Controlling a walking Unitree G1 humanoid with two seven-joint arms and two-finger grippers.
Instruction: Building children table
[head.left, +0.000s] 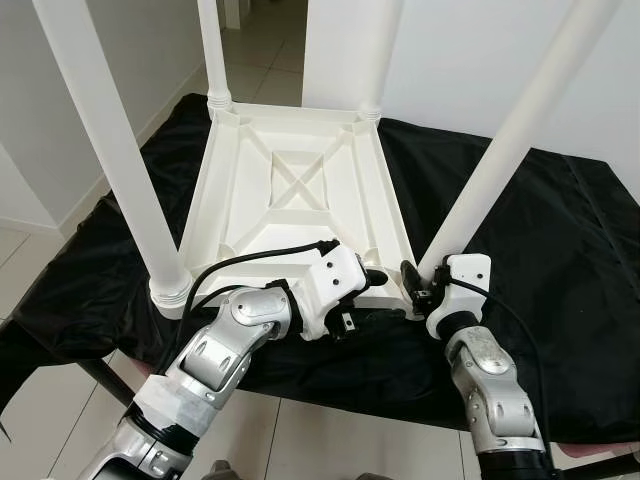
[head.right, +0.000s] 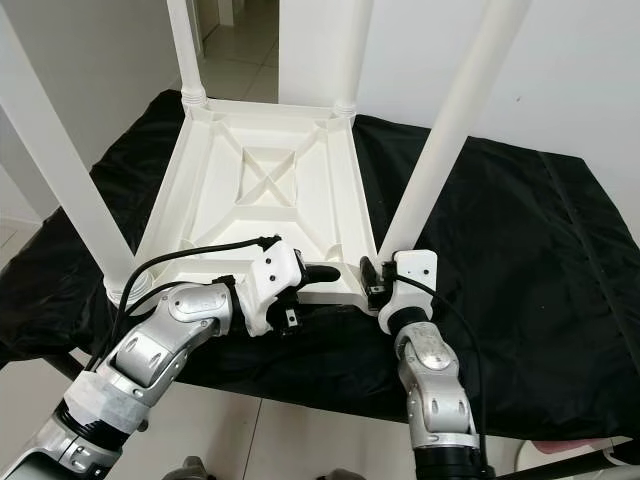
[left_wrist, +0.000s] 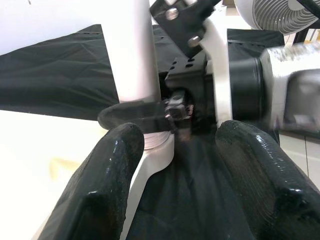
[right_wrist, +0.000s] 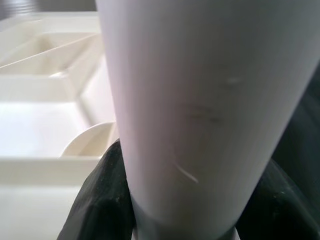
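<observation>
2 silver arms (head.left: 225, 350), white wrist housings, black cables, black fingers (left_wrist: 112, 180).

White plastic children's table (head.right: 265, 195) lies upside down on a black cloth (head.right: 520, 250) covering the counter. Ribbed underside faces up, with an X brace at centre. Four white legs stand in the corner sockets: near-left leg (head.right: 60, 190), far-left leg (head.right: 183, 50), far-right leg (head.right: 355, 50), near-right leg (head.right: 450, 120), which leans right.

Right gripper (head.right: 372, 277) sits at the base of the near-right leg, at the table's near-right corner; its jaws close on the leg.

Left gripper (head.right: 322, 275) reaches along the table's near edge, one black finger pointing right toward the right gripper, just beside it.

Pale tiled floor (head.right: 240, 40) runs beyond the far edge.
</observation>
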